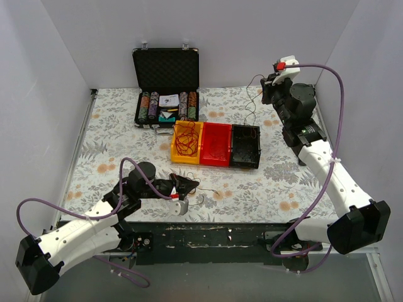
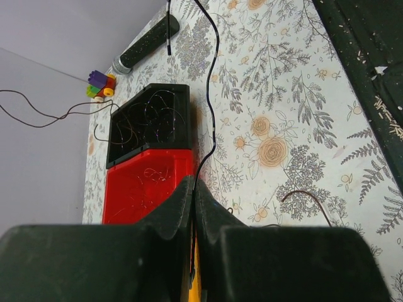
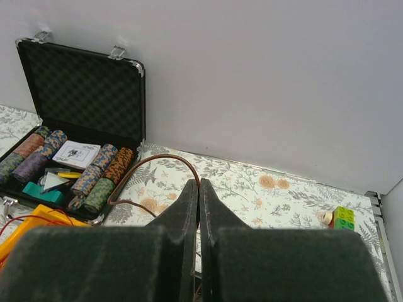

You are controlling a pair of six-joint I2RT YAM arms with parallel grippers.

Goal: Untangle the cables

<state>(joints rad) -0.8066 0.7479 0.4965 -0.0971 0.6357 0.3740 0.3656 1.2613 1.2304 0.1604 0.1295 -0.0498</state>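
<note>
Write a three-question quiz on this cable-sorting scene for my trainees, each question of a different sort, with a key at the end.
1. True or false: the left gripper stands open.
2. Which bin sits in the middle of the row? A the yellow bin, B the red bin, C the black bin.
3. What does the right gripper pinch?

Key: 1 false, it is shut on a dark cable; 2 B; 3 a brown cable.
</note>
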